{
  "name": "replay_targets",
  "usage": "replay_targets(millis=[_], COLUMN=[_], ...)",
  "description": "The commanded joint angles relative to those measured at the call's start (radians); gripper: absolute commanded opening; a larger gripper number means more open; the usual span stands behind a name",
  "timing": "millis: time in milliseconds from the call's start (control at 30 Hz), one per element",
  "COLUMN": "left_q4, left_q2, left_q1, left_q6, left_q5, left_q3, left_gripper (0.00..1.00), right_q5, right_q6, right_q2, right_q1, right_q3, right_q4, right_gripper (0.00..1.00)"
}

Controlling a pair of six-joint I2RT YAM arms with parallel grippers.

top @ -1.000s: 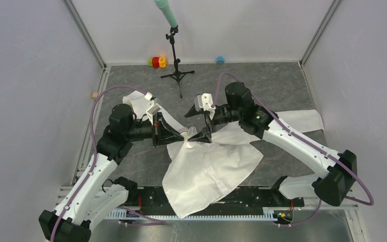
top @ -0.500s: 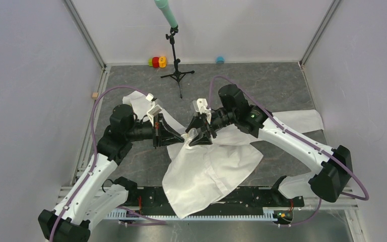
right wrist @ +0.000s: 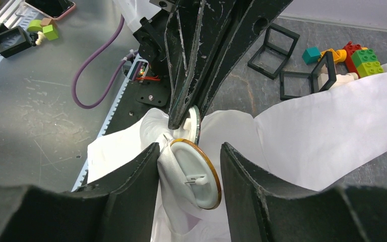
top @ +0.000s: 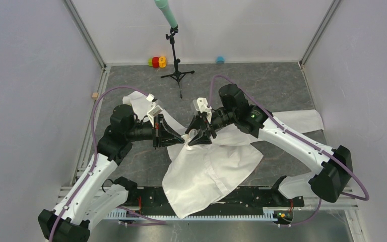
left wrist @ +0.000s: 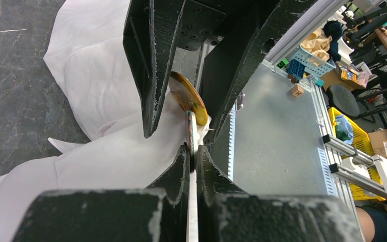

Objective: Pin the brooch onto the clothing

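Observation:
The clothing, a white shirt (top: 211, 166), lies crumpled at mid-table, with a fold lifted up between both grippers. The brooch (right wrist: 196, 176) is a round disc with an orange-gold rim and a white back that carries a pin. In the left wrist view its gold face (left wrist: 186, 96) shows tilted. My left gripper (left wrist: 191, 151) is shut on a second, separate round badge. My right gripper (right wrist: 190, 148) straddles the brooch's back and a fold of shirt (right wrist: 322, 131). Fabric lies against one of its fingers, while a gap shows at the other. In the top view both grippers (top: 184, 136) (top: 197, 137) meet tip to tip.
A black tripod stand (top: 176, 65) rises at the back centre, with coloured blocks (top: 157, 61) and a blue piece (top: 220, 59) along the rear wall. A small wooden block (top: 94, 95) lies far left. Black square frames (right wrist: 274, 48) and toy bricks (right wrist: 358, 55) lie beside the shirt.
My right arm has turned slightly beside the left gripper, and its jaws have narrowed round the brooch and shirt fold. The left gripper has kept its hold and place.

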Motion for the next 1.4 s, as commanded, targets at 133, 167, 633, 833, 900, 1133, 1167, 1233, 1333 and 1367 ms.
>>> replay_targets(millis=[133,167,633,833,900,1133,1167,1233,1333,1367], left_q4=[0.016,0.015,0.009,-0.009,-0.009,-0.010,-0.009,-0.009,-0.007,-0.007], left_q2=[-0.019,-0.019,-0.009,0.003,0.007,0.019,0.022,0.026,0.030,0.032], left_q1=[-0.009,-0.009,-0.054,-0.089,-0.096,-0.110,-0.113,-0.118,-0.124,-0.126], left_q6=[0.045,0.045,0.060,0.074,0.074,0.075,0.074,0.074,0.074,0.074], left_q5=[0.051,0.051,0.012,-0.001,-0.006,-0.040,-0.038,-0.037,-0.034,-0.032], left_q3=[0.002,0.002,-0.002,0.001,0.000,-0.001,0.000,0.002,0.001,0.000], left_gripper=[0.02,0.02,0.02,0.02,0.02,0.02,0.02,0.02,0.02,0.02], right_q5=[0.015,0.033,0.222,0.279,0.306,0.377,0.388,0.417,0.447,0.457], right_q6=[0.046,0.059,0.294,0.342,0.331,0.315,0.315,0.319,0.351,0.362], right_q2=[-0.028,-0.025,0.075,0.151,0.179,0.219,0.224,0.235,0.250,0.256], right_q1=[0.000,0.000,0.000,0.002,0.008,0.044,0.046,0.052,0.056,0.056], right_q3=[0.036,0.037,0.079,0.139,0.166,0.202,0.206,0.211,0.210,0.211], right_q4=[0.063,0.067,0.080,0.017,-0.022,-0.084,-0.089,-0.092,-0.079,-0.075], right_gripper=[0.38,0.33,0.00,0.00,0.00,0.00,0.00,0.00,0.00,0.00])
